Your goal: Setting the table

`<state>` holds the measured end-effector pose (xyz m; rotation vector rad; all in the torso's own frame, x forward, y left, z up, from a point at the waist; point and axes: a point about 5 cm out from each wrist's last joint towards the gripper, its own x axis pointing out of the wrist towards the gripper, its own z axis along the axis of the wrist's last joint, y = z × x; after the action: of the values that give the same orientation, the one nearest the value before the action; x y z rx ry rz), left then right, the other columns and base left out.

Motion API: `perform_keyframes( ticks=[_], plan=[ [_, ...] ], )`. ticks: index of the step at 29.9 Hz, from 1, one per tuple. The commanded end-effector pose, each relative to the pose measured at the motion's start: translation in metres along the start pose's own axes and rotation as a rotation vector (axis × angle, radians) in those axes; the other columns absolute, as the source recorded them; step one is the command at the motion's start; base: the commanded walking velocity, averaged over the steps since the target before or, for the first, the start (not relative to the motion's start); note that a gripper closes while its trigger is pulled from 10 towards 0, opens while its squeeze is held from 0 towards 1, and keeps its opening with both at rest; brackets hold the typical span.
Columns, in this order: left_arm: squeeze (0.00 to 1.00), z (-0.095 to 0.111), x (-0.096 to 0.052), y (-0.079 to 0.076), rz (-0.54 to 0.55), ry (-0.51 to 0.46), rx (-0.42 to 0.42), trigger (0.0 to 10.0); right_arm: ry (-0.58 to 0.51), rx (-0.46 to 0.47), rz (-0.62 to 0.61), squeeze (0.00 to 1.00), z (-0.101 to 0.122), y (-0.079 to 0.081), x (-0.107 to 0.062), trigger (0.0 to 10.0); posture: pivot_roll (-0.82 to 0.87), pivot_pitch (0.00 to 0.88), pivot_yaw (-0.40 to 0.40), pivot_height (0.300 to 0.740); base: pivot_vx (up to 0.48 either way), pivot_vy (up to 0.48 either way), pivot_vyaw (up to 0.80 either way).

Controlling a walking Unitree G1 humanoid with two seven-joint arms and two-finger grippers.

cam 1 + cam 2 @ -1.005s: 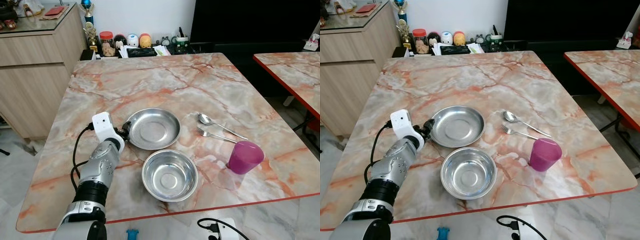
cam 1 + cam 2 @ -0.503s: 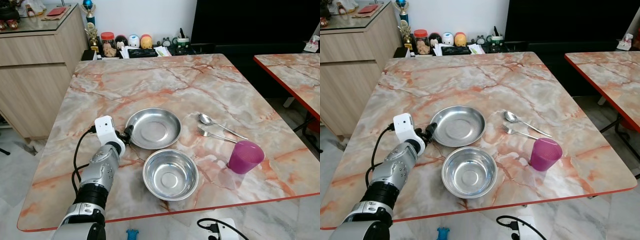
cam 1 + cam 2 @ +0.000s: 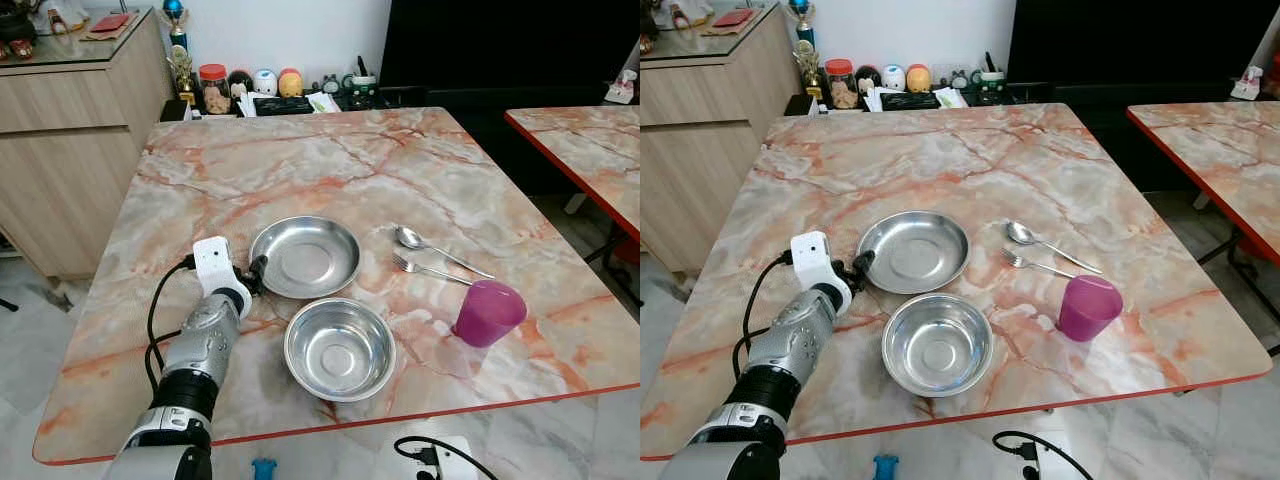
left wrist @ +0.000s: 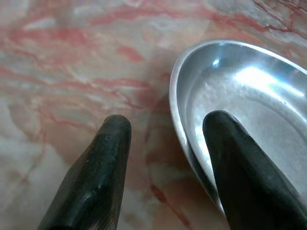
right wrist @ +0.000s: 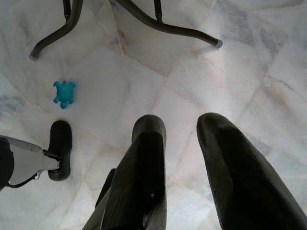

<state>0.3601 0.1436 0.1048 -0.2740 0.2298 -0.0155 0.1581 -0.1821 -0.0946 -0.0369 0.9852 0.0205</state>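
Note:
A shallow steel plate [image 3: 305, 257] lies mid-table, with a steel bowl [image 3: 339, 349] just in front of it. To the right lie a spoon [image 3: 412, 239] and a fork [image 3: 420, 267], and a purple cup [image 3: 489, 312] stands near the front right. My left gripper [image 3: 256, 272] is at the plate's left rim. In the left wrist view the gripper [image 4: 168, 127] is open and straddles the rim of the plate [image 4: 249, 91], one finger over the dish, the other over the marble. My right gripper [image 5: 182, 127] hangs open above the floor.
The marble table has a red front edge [image 3: 420, 412]. Jars and small items [image 3: 260, 90] crowd its far edge. A wooden cabinet [image 3: 70, 130] stands at the left and a second table [image 3: 590, 150] at the right. On the floor lies a blue toy [image 5: 63, 92].
My left wrist has drawn back slightly toward me along the plate's left rim. The plate, bowl, cutlery and cup have not moved.

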Motion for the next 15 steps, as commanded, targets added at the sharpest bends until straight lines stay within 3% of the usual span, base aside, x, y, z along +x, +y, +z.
perform_keyframes(
  ticks=[1, 15],
  plan=[
    [0.0, 0.0031, 0.0028, -0.0048, -0.001, -0.013, 0.037, 10.0, 0.001, -0.002, -0.003, 0.0, 0.0, -0.0007, 0.0, 10.0, 0.1, 0.0, -0.026, 0.74, 0.0, 0.0, 0.0],
    [0.0, 0.0041, 0.0078, -0.0046, 0.04, -0.023, 0.074, 10.0, 0.001, -0.004, -0.001, 0.0, -0.0002, -0.0001, 0.0, 10.0, 0.1, 0.0, -0.019, 0.74, 0.0, 0.0, 0.0]
  ],
)
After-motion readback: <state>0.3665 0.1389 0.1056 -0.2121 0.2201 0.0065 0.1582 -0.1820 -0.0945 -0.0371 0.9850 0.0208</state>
